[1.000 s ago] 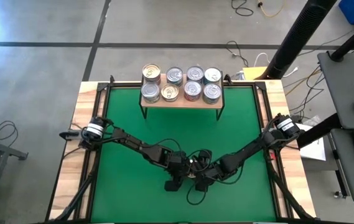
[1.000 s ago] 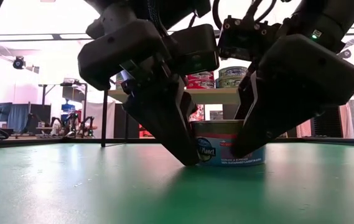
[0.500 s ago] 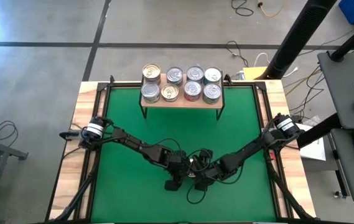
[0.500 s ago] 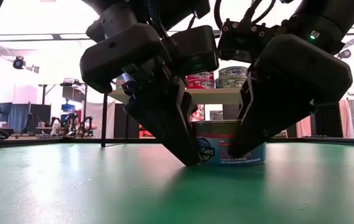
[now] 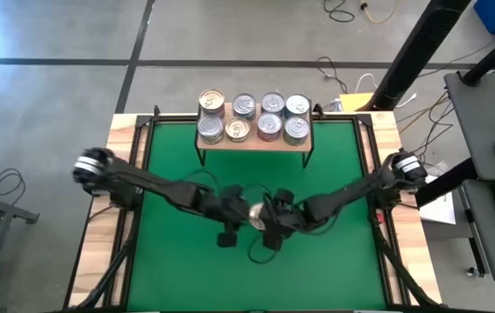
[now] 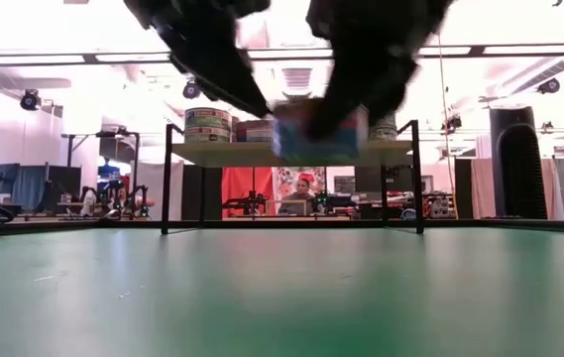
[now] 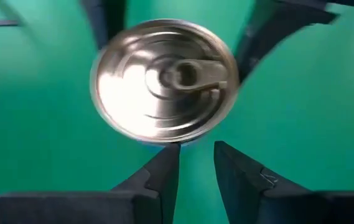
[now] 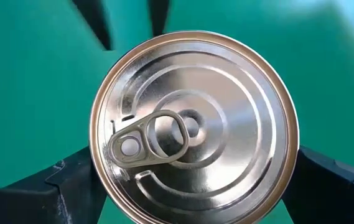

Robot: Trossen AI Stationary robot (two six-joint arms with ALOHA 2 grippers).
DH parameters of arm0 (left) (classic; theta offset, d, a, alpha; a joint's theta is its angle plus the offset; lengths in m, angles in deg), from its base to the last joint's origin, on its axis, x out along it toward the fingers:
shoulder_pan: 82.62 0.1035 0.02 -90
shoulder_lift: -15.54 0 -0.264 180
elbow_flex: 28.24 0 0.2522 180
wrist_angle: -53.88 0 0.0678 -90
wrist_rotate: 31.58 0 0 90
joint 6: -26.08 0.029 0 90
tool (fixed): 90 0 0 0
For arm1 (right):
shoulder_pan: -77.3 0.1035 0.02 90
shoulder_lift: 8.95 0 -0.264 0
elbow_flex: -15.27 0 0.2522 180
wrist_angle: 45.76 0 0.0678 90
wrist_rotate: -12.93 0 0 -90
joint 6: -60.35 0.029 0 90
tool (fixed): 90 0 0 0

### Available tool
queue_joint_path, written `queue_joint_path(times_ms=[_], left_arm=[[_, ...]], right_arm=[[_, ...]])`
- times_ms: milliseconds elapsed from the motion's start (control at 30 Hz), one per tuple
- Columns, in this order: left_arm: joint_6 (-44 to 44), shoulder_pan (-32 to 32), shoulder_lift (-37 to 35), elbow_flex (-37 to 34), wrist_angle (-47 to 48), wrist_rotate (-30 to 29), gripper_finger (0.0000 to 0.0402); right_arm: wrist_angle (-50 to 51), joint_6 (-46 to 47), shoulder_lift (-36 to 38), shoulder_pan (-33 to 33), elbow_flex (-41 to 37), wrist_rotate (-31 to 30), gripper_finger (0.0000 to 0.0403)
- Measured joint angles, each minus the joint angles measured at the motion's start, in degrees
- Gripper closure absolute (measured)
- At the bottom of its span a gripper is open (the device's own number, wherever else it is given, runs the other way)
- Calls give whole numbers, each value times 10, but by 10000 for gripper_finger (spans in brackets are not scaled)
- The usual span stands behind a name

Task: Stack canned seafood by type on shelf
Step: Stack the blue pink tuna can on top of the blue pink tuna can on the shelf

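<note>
A silver-topped tin with a pull ring (image 8: 195, 130) hangs in the air between both grippers, over the green mat's middle (image 5: 256, 215), about level with the shelf board in the low view (image 6: 319, 134). My right gripper (image 8: 195, 177) is shut on it. My left gripper (image 7: 195, 155) is part open, its tips right beside the tin's rim. The light-wood shelf (image 5: 254, 142) stands on black legs at the mat's far edge and carries several tins (image 5: 249, 117) in two rows. My right gripper pinches the tin by its side wall, one finger (image 8: 71, 180) on each side (image 8: 326, 180) of the rim, coming from above. The tin is lifted clear of the mat, top up and roughly level. My left gripper has its fingertips (image 7: 167, 155) at the tin's rim (image 7: 164, 138); whether they touch it, I cannot tell.
The green mat (image 5: 177, 148) lies inside a wooden table border (image 5: 108, 217) with black frame rails. Open mat lies between the grippers and the shelf legs (image 6: 168, 178). A person (image 6: 306, 188) sits in the room beyond the table.
Both grippers have risen from the mat and moved toward the far edge. The tin, which stood on the mat between them, is now lifted clear to about the height of the shelf board.
</note>
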Motion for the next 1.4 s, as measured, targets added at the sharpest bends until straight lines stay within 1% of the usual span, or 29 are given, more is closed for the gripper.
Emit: queue_joint_path(times_ms=[133,233,300,367,433,500,567,633,733,833,933,1100,1167,1233,1300,1400], left_arm=[[0,14,-111,-54,11,-46,320],[14,27,-187,-85,15,-99,322],[33,38,-236,-102,28,-137,323],[59,57,-283,-113,39,-151,323],[85,87,-327,-120,52,-144,323],[112,128,-366,-122,59,-118,323],[142,177,-399,-122,57,-73,323],[171,230,-423,-122,52,-15,323],[207,309,-434,-119,52,67,323],[239,367,-426,-112,53,111,323],[269,411,-412,-104,51,145,323],[295,487,-380,-84,24,243,323],[300,514,-361,-73,20,265,323],[310,535,-340,-61,19,275,323],[323,549,-319,-47,20,279,323],[342,558,-288,-27,21,285,323]], right_arm=[[22,-28,-2,-48,76,7,33],[44,-24,-4,-88,129,1,33],[39,-7,-7,-112,159,-15,34],[45,6,-8,-133,188,-38,35],[43,22,-10,-151,218,-73,35],[42,38,-16,-170,249,-105,35],[47,47,-32,-188,281,-128,35],[57,55,-52,-204,316,-148,35],[80,65,-87,-225,374,-175,35],[121,70,-124,-244,432,-191,35],[146,70,-162,-259,482,-187,35],[218,86,-218,-280,568,-173,35],[265,107,-238,-286,602,-173,35],[304,126,-255,-291,629,-173,35],[314,136,-261,-294,629,-171,35],[322,163,-261,-300,626,-148,35]])
